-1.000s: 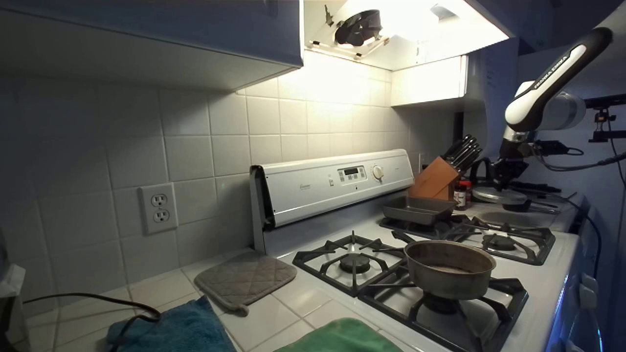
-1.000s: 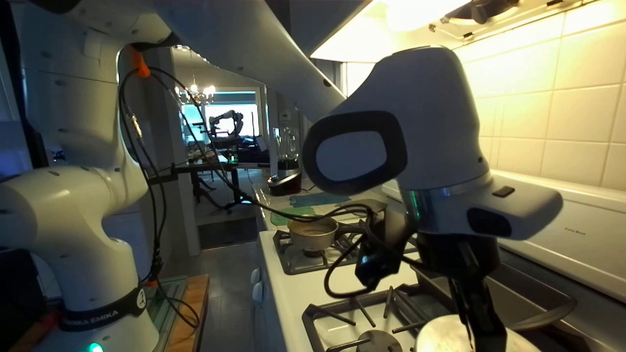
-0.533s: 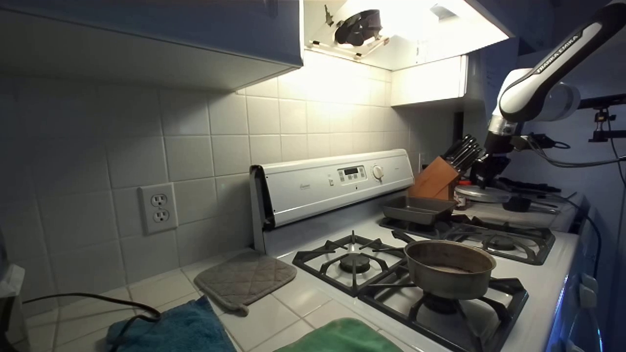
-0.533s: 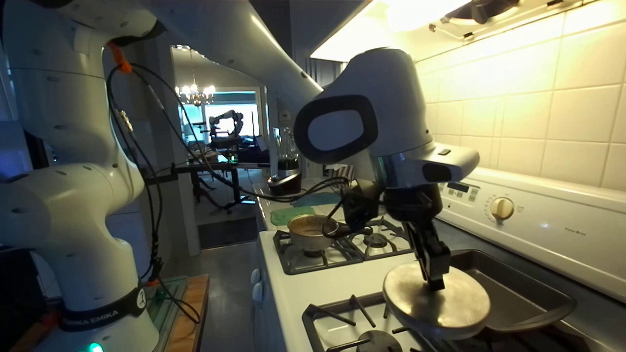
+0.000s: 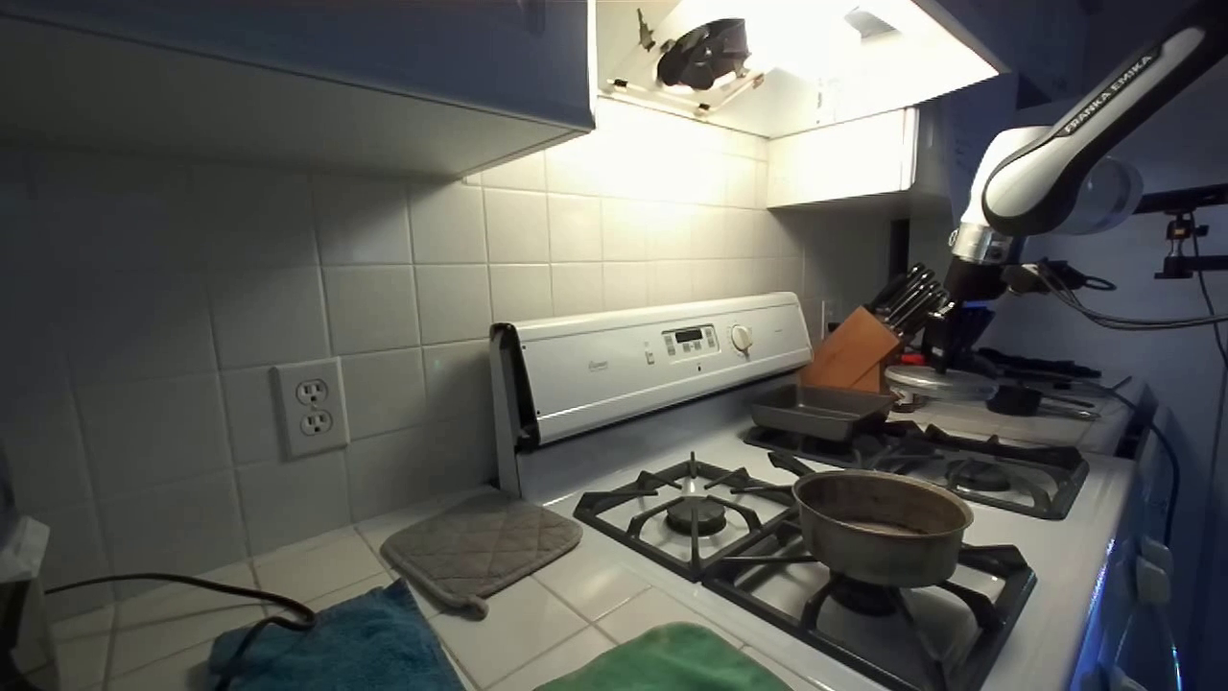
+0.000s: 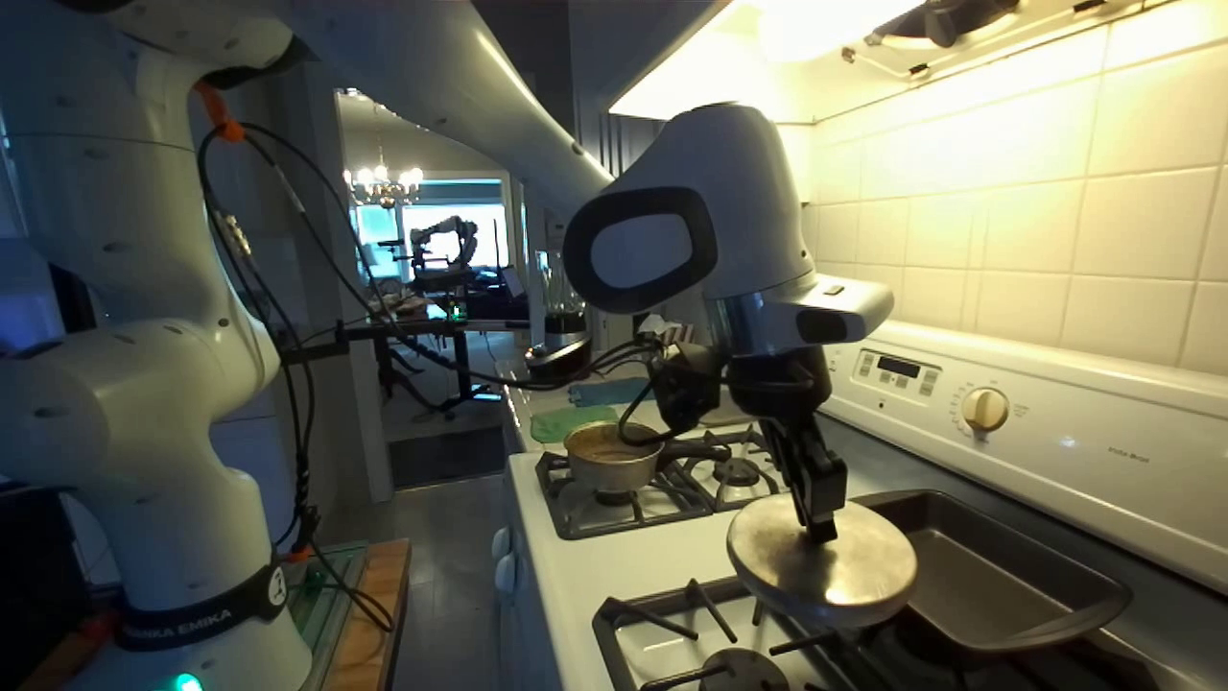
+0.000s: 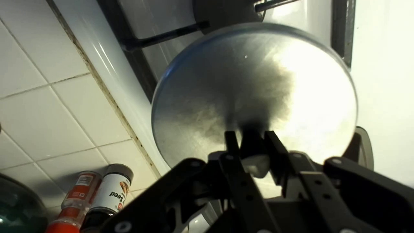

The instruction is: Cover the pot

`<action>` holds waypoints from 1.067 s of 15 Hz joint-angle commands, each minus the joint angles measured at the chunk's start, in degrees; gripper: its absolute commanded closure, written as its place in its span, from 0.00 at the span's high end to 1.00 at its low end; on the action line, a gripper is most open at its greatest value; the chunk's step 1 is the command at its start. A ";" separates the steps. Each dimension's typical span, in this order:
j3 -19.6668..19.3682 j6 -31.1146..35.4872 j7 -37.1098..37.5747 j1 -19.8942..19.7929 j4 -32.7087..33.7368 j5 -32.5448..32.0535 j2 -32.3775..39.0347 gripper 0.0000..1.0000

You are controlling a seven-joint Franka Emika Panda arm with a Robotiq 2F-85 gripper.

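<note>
In both exterior views the round metal pot [image 5: 878, 542] rests on a front burner, its brownish inside showing from above. The same pot [image 6: 614, 465] has a dark handle pointing towards the back of the stove. A flat, silvery round lid [image 6: 767, 557] hangs well apart from it, above the burners beside the baking pan. My gripper [image 6: 822, 528] points down and is shut on the dark knob in the middle of the lid. From the wrist view, the lid [image 7: 200, 97] fills the centre below my gripper [image 7: 250, 134], with the knob between both fingers.
A rectangular baking pan [image 6: 998, 585] sits on a back burner, beside the lid. The knife block [image 5: 854, 355] stands behind it. Spice jars [image 7: 111, 191] lie low in the wrist view. The stove's back panel [image 6: 1055, 441] rises along the wall, and a lit hood hangs overhead.
The lid, held in my gripper, has risen and moved across the stove towards the pot's side, quickly at first, then only a little. The pot stays where it was.
</note>
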 commanded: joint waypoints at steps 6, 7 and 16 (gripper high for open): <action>-0.14 -0.11 0.12 0.14 0.04 -0.09 -0.02 0.25; -0.14 -0.11 0.12 0.14 0.04 -0.09 -0.02 0.25; 7.33 -5.38 -7.57 7.07 16.47 -2.34 7.54 0.06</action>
